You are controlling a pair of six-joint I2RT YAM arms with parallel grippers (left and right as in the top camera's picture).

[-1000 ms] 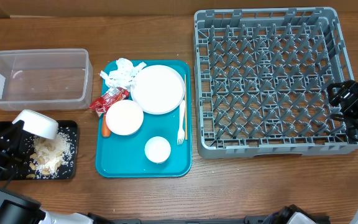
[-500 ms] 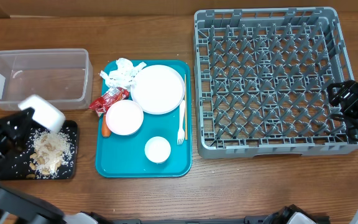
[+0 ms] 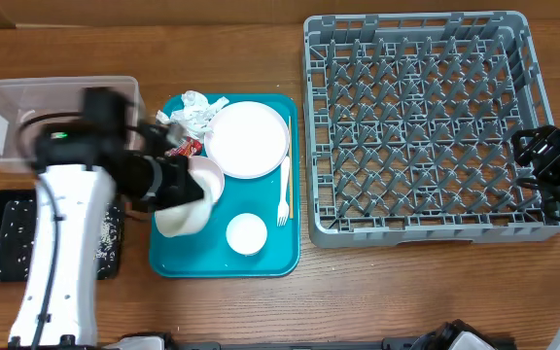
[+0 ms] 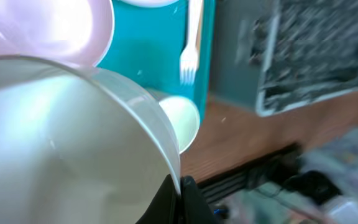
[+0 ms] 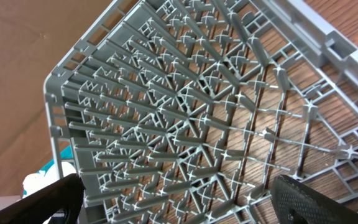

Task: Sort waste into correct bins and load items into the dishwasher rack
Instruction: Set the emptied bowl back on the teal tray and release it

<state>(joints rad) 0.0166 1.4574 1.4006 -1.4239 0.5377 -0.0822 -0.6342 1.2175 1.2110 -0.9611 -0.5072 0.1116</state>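
My left gripper (image 3: 181, 187) is shut on the rim of a white bowl (image 3: 185, 216) and holds it tilted over the teal tray's front left. In the left wrist view the bowl (image 4: 73, 143) fills the left half of the frame, its rim pinched between my fingers (image 4: 182, 194). Under it sit a pale pink bowl (image 3: 209, 173), a white plate (image 3: 248, 139), a small cup (image 3: 246, 233), a fork (image 3: 284, 190) and a chopstick (image 3: 291, 136). Napkins (image 3: 191, 112) and a red wrapper (image 3: 185, 148) lie at the tray's back left. My right gripper (image 3: 550, 156) is open over the grey rack (image 3: 426, 126).
The clear tub (image 3: 27, 117) stands at the back left. The black tray (image 3: 3, 238) at the front left holds scattered rice, and my left arm hides most of it. The teal tray (image 3: 270, 258) lies between the bins and the rack. The right wrist view shows rack pegs (image 5: 197, 106).
My left arm has swung right from over the black tray to over the teal tray, carrying the white bowl. The right arm has not moved.
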